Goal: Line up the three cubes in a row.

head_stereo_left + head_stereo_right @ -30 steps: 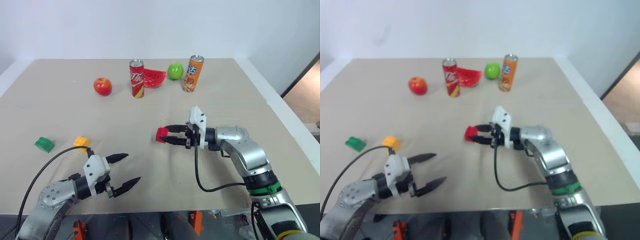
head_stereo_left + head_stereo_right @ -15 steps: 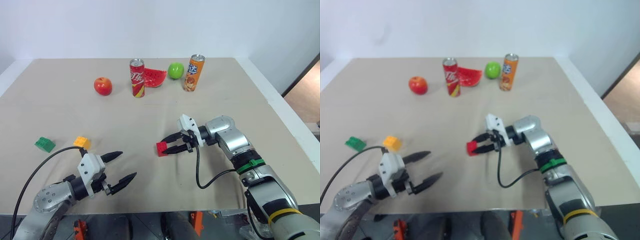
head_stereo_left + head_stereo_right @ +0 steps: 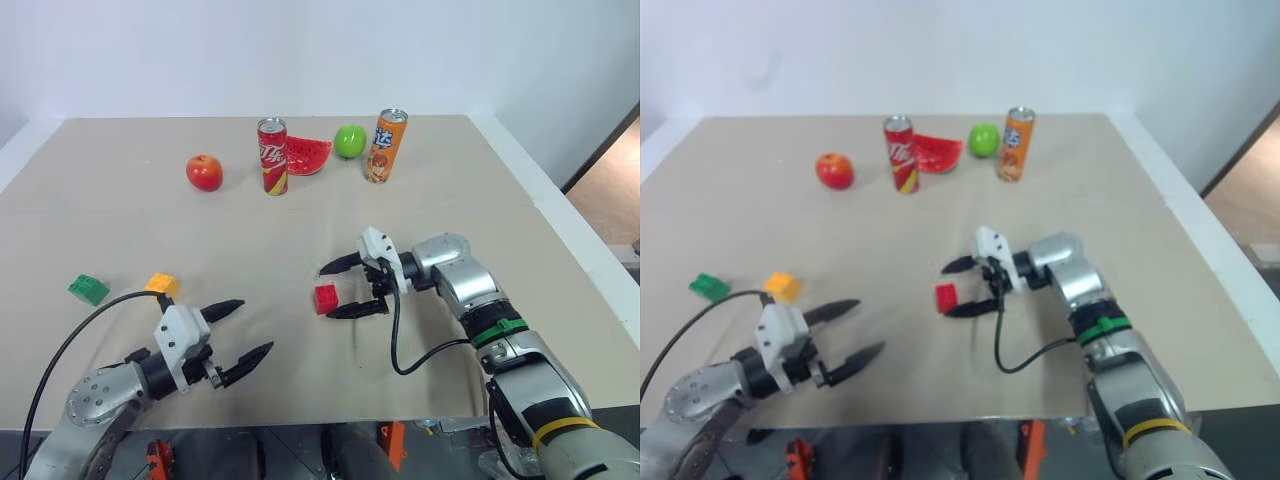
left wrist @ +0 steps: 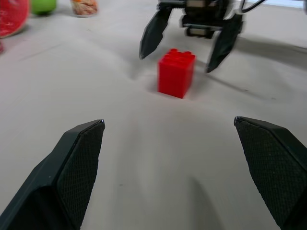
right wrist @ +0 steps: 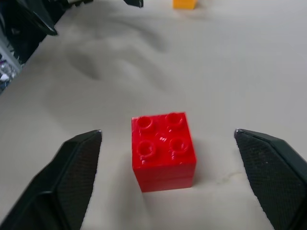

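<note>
Now my right gripper has spread wide off the red cube, leaving it tabled well apart from yellow-orange cube and green cube; left gripper wide, empty.

- The bench has a flat beige top, matte, with no pattern on it.
- A white rim runs along the right side of the bench and continues around the far corner; a similar white edge shows at the far left corner.
- Behind the bench stands a plain white wall, without any marking.
- At the right, past the rim, there is a dark strip at the base of the wall, and next to it a brownish floor.
- The light is soft and even; the shadows on the bench top are faint and short.
</note>
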Action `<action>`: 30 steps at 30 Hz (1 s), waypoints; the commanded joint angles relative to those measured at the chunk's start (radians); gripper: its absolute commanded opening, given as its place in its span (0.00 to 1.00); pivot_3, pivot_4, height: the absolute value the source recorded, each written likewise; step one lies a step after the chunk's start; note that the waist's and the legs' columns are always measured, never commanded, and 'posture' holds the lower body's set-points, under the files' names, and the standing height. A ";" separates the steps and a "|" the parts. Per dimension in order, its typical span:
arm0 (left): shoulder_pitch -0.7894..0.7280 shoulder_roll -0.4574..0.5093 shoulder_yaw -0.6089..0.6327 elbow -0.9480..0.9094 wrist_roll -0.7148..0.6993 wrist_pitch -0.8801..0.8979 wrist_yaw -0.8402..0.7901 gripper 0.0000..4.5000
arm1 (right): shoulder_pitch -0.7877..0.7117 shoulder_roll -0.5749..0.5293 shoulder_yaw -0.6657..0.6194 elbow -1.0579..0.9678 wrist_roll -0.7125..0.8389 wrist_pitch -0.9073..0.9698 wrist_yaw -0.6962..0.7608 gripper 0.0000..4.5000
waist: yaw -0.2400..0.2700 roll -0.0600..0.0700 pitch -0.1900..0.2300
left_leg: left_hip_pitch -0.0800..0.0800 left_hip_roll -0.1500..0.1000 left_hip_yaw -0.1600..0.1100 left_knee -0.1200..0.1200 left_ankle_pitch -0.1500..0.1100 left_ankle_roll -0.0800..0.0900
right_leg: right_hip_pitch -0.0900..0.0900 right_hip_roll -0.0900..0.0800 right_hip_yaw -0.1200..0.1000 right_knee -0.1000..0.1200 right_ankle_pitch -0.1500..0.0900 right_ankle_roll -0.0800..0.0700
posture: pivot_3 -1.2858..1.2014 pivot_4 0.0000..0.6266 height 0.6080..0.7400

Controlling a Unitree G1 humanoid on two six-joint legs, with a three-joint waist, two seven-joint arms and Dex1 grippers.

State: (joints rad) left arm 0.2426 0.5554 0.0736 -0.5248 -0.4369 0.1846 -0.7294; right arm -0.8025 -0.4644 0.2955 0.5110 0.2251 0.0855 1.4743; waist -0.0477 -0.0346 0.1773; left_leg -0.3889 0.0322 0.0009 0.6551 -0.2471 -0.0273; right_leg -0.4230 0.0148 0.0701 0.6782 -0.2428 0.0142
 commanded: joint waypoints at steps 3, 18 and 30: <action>0.053 -0.101 0.171 -0.112 -0.023 0.036 0.223 1.00 | -0.015 -0.005 -0.130 -0.230 0.115 0.124 -0.078 0.99 | -0.001 0.000 0.000 | -0.001 0.001 -0.001 0.000 0.000 0.000 | -0.001 -0.001 0.000 0.000 0.000 0.000 | 0.52 0.24 1.00; 0.139 0.058 0.644 0.043 -0.308 0.294 0.228 1.00 | 0.100 0.077 -0.121 -0.581 0.193 0.316 -0.316 0.99 | 0.000 0.000 0.000 | 0.000 0.001 -0.004 0.001 0.002 -0.001 | -0.001 0.002 -0.005 0.002 0.000 -0.002 | 0.52 0.24 1.00; -0.020 0.249 0.613 0.447 -0.150 0.160 0.003 1.00 | 0.086 0.125 -0.101 -0.520 0.161 0.251 -0.350 0.99 | 0.000 0.000 0.000 | -0.003 0.004 -0.005 -0.002 0.001 -0.002 | -0.003 0.002 -0.008 0.002 -0.003 -0.007 | 0.52 0.24 1.00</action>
State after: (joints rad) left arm 0.2372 0.7759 0.6856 -0.1016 -0.6053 0.3711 -0.7081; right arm -0.7003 -0.3383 0.1987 0.0049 0.3901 0.3619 1.1294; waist -0.0473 -0.0348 0.1774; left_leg -0.3916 0.0364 -0.0036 0.6527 -0.2460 -0.0292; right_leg -0.4264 0.0165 0.0623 0.6801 -0.2460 0.0077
